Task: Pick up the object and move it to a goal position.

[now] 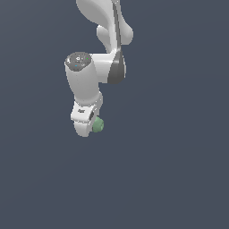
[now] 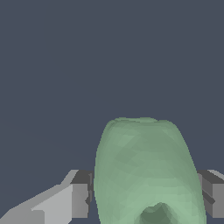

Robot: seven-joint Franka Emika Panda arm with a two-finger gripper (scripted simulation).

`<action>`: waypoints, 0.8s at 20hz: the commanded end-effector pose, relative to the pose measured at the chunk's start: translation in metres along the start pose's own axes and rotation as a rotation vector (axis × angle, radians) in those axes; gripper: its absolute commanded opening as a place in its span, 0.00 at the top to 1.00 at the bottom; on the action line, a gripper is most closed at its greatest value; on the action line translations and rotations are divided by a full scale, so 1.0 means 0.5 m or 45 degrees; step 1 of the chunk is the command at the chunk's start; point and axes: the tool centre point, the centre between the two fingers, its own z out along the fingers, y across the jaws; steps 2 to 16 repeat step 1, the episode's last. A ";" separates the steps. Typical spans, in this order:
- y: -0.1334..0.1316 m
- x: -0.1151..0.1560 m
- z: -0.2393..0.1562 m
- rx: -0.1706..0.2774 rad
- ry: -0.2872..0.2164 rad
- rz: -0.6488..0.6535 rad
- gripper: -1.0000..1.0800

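We hold the green object [image 2: 146, 170] squarely between our fingers [image 2: 81, 194], the gripper [image 1: 91, 126] closed on its two sides, so the lump sits at the gripper's tip and travels wherever the arm goes.

No legible text or markings

Green lump obj [image 2: 146, 170] clamped betw gripper [image 2: 146, 192] fingers.
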 end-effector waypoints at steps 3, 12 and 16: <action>0.000 0.002 0.001 0.001 0.000 -0.002 1.00; 0.000 0.002 0.001 0.001 0.000 -0.002 1.00; 0.000 0.002 0.001 0.001 0.000 -0.002 1.00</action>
